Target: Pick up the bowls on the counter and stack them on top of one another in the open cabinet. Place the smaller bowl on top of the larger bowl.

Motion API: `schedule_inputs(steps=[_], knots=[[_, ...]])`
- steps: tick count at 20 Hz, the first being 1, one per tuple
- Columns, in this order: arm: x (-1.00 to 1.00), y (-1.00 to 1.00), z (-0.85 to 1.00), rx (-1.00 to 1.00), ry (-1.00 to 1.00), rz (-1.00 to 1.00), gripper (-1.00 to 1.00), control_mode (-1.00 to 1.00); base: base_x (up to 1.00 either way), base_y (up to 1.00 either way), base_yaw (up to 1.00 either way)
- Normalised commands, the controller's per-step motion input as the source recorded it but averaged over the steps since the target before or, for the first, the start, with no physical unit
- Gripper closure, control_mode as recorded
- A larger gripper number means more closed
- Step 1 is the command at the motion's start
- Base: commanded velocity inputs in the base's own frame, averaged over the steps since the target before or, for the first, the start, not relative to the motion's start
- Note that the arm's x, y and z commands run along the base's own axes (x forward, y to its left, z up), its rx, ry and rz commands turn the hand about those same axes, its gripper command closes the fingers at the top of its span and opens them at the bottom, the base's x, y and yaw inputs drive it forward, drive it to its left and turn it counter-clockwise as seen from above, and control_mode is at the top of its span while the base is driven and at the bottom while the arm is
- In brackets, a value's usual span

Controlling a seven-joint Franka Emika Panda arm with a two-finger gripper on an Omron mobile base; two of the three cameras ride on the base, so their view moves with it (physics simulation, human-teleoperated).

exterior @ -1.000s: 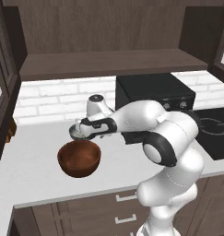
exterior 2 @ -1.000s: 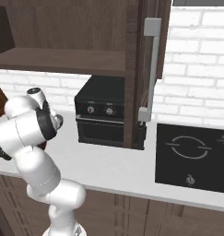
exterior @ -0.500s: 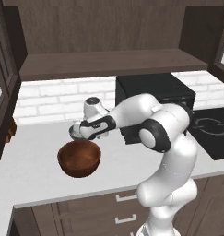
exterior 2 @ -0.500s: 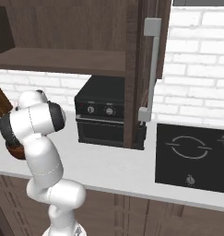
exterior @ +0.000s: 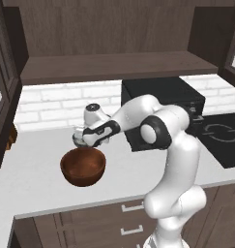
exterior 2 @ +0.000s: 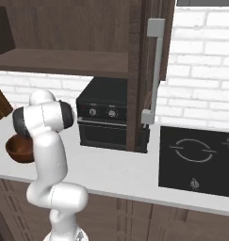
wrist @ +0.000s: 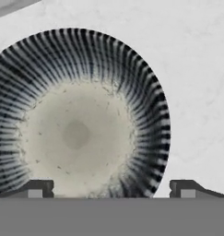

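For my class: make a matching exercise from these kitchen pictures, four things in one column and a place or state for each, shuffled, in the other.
Things:
1. larger bowl
2. smaller bowl
3. black oven
4. open cabinet

Places or states:
A. on the wall above the counter, nothing on its shelf
B. directly below the gripper
C. on the counter beside the cooktop
D. nearest the counter's front edge

Pairs: 1-D, 2-B, 3-C, 4-A

No readable text, label, brand or number stands on anything in these views.
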Motion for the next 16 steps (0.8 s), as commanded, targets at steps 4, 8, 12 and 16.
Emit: schedule_inputs(steps=[4, 8, 12, 16], knots=[[0.25, 0.04, -0.28, -0.04, 0.0, -0.02, -1.0, -1.0, 0.0, 0.0, 0.0], [0.05, 0.0, -0.41, -0.09, 0.0, -0.03, 1.0, -1.0, 0.0, 0.0, 0.0], [0.0, 0.0, -0.11, -0.02, 0.0, 0.0, 1.0, -1.0, 0.0, 0.0, 0.0], [0.0, 0.0, 0.01, 0.0, 0.0, 0.0, 1.0, -1.0, 0.0, 0.0, 0.0]])
